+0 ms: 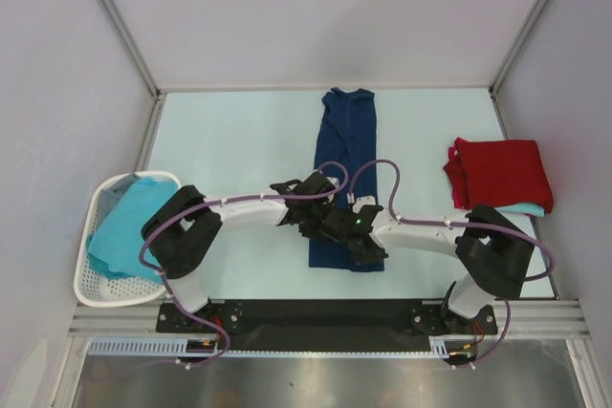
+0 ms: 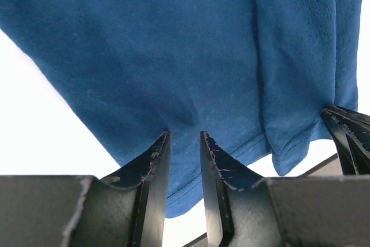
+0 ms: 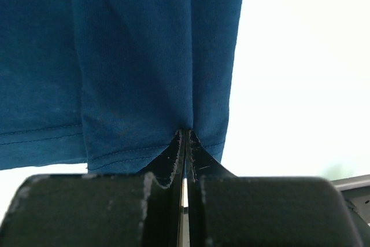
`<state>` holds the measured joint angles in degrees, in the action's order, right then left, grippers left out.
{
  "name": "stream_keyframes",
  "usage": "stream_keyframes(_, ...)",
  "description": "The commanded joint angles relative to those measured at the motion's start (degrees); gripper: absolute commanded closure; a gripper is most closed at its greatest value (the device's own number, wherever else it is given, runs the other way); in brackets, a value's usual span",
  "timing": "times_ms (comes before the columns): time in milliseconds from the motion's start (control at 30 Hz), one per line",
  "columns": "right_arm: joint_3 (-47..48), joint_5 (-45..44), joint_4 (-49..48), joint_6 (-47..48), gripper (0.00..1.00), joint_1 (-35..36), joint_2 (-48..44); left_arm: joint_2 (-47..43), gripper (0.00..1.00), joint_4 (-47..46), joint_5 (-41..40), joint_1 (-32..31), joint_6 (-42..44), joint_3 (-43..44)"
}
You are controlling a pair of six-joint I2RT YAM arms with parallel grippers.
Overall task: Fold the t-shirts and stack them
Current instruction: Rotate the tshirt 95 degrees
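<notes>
The navy blue t-shirt [image 1: 344,140] lies as a long narrow strip down the middle of the table, collar at the far end. Both grippers sit at its near hem. My left gripper [image 1: 318,220] [image 2: 185,136] is open by a narrow gap, with the hem of the navy cloth [image 2: 173,50] lying between and under its fingers. My right gripper [image 1: 366,253] [image 3: 185,131] is shut on a pinch of the navy cloth [image 3: 133,56] just above the stitched hem. A red t-shirt [image 1: 499,172] lies folded at the right on top of a turquoise one [image 1: 524,208].
A white perforated basket [image 1: 96,284] at the left edge holds crumpled turquoise t-shirts [image 1: 129,226]. Grey walls with metal posts close the table on three sides. The right gripper's dark fingers [image 2: 347,137] show at the right edge of the left wrist view.
</notes>
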<state>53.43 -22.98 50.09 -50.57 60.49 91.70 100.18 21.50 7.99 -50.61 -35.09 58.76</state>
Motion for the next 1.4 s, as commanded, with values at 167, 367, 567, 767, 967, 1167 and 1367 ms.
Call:
stream_keyframes(167, 9.13, -4.96, 1.67, 4.41, 0.38, -3.00, -10.21, -5.16, 0.67, 0.21, -6.29, -0.28, -1.47, 2.06)
stream_keyframes(367, 26.96, -6.46, 2.74, 16.36, 0.28, -12.40, -8.21, -12.90, 0.63, 1.70, -11.94, -0.10, -1.30, 2.76)
stream_keyframes(567, 32.26, -4.62, -0.42, 24.10, 0.32, -22.15, 2.06, -16.32, 0.63, 3.99, -15.63, -0.02, -2.26, 2.15)
stream_keyframes(767, 36.92, 0.04, -3.76, 26.14, 0.44, -27.35, 12.61, -22.03, 0.63, 5.57, -20.20, -0.02, -4.19, -1.10)
stream_keyframes(967, 39.47, 3.47, -7.01, 24.90, 0.74, -29.99, 18.60, -23.54, 0.63, 7.50, -22.66, -0.02, -4.02, -2.07)
stream_keyframes(1167, 43.24, 4.79, -7.47, 25.08, 0.80, -30.60, 22.98, -22.23, 0.63, 7.42, -22.14, -0.02, -4.11, -2.34)
stream_keyframes(1367, 41.15, 5.32, -7.28, 24.29, 0.84, -31.13, 24.58, -16.61, 0.64, 5.49, -19.77, -0.02, -2.53, 0.29)
